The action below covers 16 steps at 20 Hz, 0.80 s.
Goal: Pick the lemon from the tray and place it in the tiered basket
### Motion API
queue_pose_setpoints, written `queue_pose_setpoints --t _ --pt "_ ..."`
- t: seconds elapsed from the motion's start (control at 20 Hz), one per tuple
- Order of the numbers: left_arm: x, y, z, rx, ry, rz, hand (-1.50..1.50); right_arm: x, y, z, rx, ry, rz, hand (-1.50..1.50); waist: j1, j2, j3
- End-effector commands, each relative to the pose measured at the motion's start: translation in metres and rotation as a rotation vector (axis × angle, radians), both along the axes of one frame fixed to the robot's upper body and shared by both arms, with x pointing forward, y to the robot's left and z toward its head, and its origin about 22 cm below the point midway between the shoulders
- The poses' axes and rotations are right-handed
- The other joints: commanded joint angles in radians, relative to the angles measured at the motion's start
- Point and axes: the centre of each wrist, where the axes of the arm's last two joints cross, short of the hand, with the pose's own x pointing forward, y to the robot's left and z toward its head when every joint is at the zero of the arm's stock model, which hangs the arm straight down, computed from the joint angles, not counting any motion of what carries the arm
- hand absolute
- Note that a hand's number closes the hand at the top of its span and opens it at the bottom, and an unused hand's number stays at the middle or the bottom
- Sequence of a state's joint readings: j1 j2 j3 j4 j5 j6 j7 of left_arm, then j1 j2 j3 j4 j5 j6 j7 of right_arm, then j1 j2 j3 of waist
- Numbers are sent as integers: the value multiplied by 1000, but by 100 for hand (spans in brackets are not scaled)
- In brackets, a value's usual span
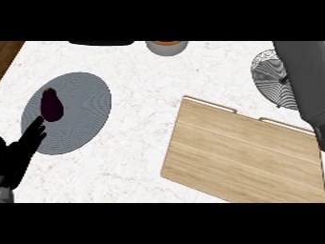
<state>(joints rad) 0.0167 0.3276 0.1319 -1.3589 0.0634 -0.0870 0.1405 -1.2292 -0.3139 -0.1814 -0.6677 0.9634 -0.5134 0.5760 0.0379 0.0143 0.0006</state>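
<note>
The wooden tray [244, 153] lies at the right of the counter with nothing on it. No lemon shows anywhere. Behind the tray, the round wire tiered basket [269, 76] stands at the far right, partly covered by my grey right forearm [312, 81], which rises close to the view and runs out past the top edge. The right hand itself is partly in sight at the right edge. My left hand [11, 159] rests at the lower left with its fingers straight, their tips at the rim of a grey round mat.
A dark purple vegetable [51, 106] lies on the grey round mat [80, 114] at the left. A grey bowl [167, 47] and a dark object [101, 43] stand at the counter's far edge. The counter's left edge [2, 76] runs diagonally.
</note>
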Motion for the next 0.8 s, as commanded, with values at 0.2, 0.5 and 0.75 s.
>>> queue_pose_setpoints --t 0.2,0.5,0.75 --pt "7 4 6 -2 -14 10 0 5 -75 -24 -434 198 -122 150 0 10 -9" --pt "-1 -10 1 -9 -12 -36 0 6 -96 7 -621 319 -158 150 24 4 -1" --pt "10 -4 9 1 -6 -13 0 9 -90 22 -704 368 -127 150 18 5 -1"
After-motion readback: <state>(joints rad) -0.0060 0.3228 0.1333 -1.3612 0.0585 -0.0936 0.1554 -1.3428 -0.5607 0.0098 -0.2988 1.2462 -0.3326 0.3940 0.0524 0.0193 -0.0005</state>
